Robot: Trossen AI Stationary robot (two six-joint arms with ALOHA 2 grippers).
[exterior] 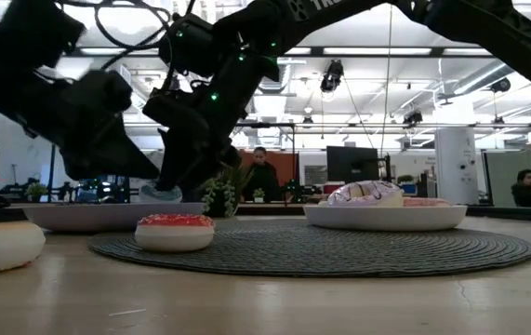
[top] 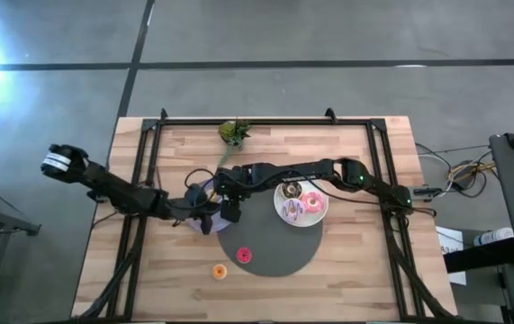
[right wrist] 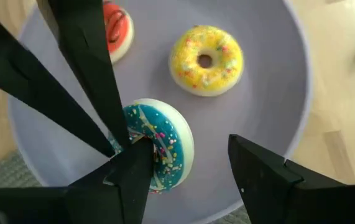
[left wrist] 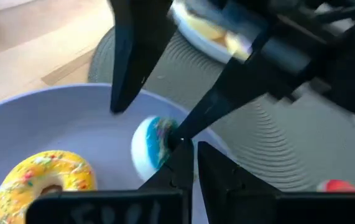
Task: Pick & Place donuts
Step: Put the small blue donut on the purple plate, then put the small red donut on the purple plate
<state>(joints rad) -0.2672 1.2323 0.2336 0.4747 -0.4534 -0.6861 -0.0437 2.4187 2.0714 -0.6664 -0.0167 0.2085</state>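
A teal-frosted donut [right wrist: 165, 149] stands tilted on its rim on the lavender plate [right wrist: 270, 106], beside a yellow donut [right wrist: 205, 59] and a red one [right wrist: 118, 31] lying flat. My right gripper [right wrist: 186, 177] is open above the plate, with the teal donut between its fingers. My left gripper [left wrist: 194, 158] is shut, and its tips are at the same donut [left wrist: 152, 146]. In the high view both grippers, left [top: 206, 223] and right [top: 230, 211], meet over that plate [top: 193, 192]. My left gripper comes slanting down from the table's left, and its shut fingertips [right wrist: 116, 144] rest against the teal donut's rim [right wrist: 130, 134]. Whether they pinch it, I cannot tell. My right gripper comes from above, and one finger [right wrist: 133, 171] touches the teal donut's frosted side [right wrist: 149, 158]. The other finger [right wrist: 252, 171] stands apart from it.
A dark round mat [top: 279, 256] carries a red donut [top: 243, 256]. An orange donut [top: 220, 270] lies on the wood near it. The white plate [top: 285, 216] holds pink-white frosted donuts [top: 311, 202]. A small green plant [top: 232, 132] stands at the far edge.
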